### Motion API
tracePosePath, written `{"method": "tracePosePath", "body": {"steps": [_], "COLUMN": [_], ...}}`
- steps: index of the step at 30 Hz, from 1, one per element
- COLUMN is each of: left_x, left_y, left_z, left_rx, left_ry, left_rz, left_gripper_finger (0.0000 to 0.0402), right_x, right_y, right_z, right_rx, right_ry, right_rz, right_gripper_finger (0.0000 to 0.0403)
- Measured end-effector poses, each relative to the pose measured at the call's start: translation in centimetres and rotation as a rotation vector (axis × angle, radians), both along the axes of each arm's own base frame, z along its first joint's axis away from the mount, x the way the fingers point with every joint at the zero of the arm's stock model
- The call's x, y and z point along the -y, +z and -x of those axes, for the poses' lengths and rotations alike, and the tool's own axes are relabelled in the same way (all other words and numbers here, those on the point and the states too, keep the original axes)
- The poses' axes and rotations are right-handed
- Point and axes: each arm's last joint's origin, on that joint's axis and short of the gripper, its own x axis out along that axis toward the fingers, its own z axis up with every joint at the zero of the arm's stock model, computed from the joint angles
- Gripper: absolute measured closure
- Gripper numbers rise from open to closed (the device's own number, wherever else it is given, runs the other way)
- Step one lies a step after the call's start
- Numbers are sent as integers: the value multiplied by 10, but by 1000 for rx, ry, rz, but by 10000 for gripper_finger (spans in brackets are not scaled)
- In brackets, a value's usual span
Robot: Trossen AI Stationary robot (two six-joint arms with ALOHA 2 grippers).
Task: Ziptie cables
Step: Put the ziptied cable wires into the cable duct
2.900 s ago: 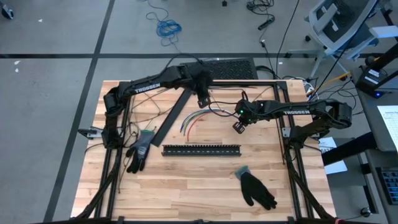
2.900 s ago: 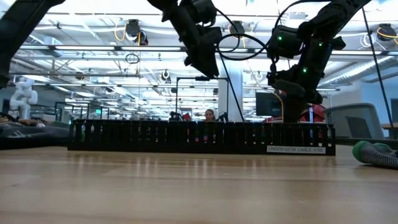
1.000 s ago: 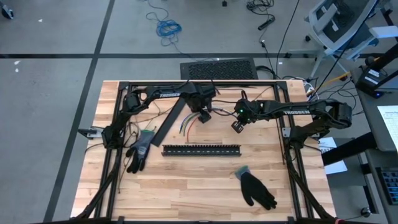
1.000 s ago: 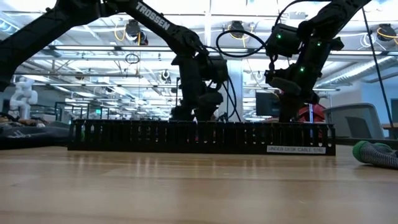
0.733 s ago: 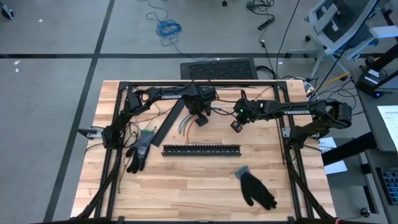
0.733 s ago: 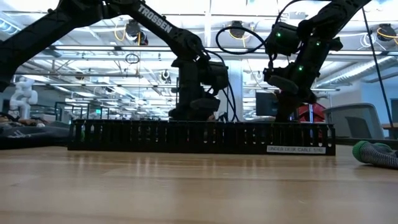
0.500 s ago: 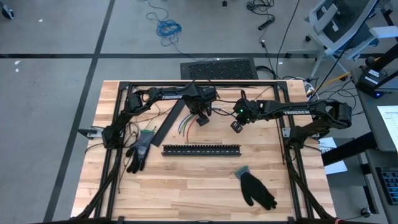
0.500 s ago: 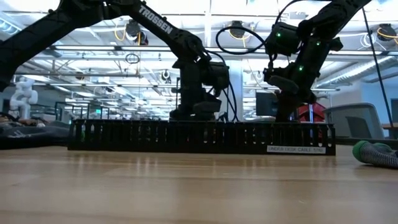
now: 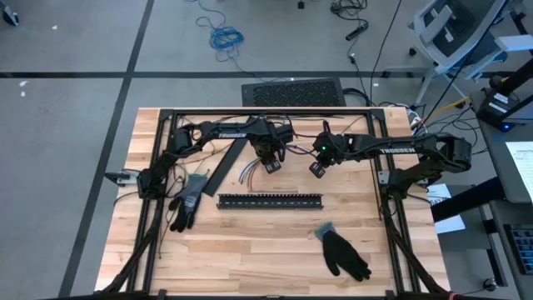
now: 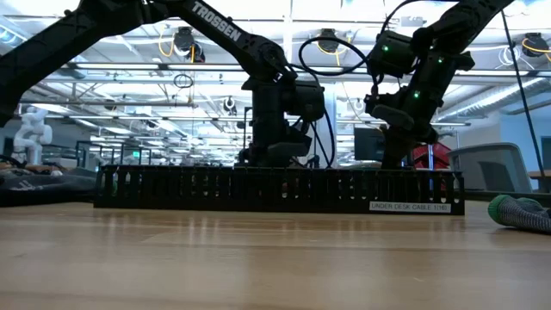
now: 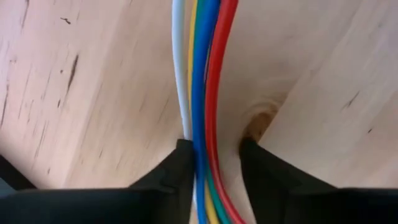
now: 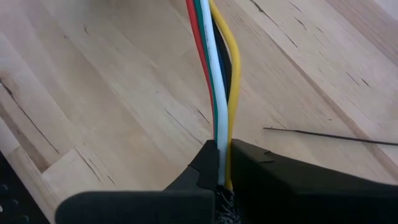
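Observation:
The cables are a bundle of white, yellow, blue, green and red wires that lies on the wooden table behind the black slotted strip. My left gripper points down over the bundle's middle. Its fingers are open and straddle the wires just above the wood. My right gripper is to its right, slanting down, and is shut on the bundle's right end. In the low view both grippers' tips are hidden behind the strip. My left gripper comes at the bundle from above, with its fingers across the wires. One finger lies against the white wire. The other finger is a small gap away from the red wire. The wires lie on the wood. My right gripper pinches the bundle near its right end between its two fingers, slanting down from the table's right. The wires pass between the fingers, run on past the fingertips and come down onto the table.
A flat black bar lies slanted at the left of the cables. A thin black strand lies on the wood near my right gripper. Two dark gloves lie nearer the front. A black frame borders the table.
My left gripper has sunk onto the cables, drifting a little toward the table's near edge, and now straddles them at table level. The cables have stayed where they were.

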Motion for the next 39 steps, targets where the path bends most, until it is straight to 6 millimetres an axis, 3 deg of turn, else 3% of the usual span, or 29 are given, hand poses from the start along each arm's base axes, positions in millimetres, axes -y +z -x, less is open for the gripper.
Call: {"method": "tracePosePath", "body": {"steps": [6,10,21,39], "left_x": [3,3,10,16], "left_y": [0,2,29,48], "left_z": [0,1,13,24], "left_rx": [-9,-3,-19,-40], "left_ry": [3,18,-16,-81], "left_rz": [-2,22,56,106], "left_gripper_finger": [347,366,369,358], "right_x": [0,0,-2,-4], "right_y": [0,0,12,9], "right_z": [0,0,3,10], "right_rx": [3,7,63,-13], "right_ry": [-7,-14,-12,-27], "right_rz": [-4,-8,10,-24], "right_gripper_finger": [398,398,398,399]}}
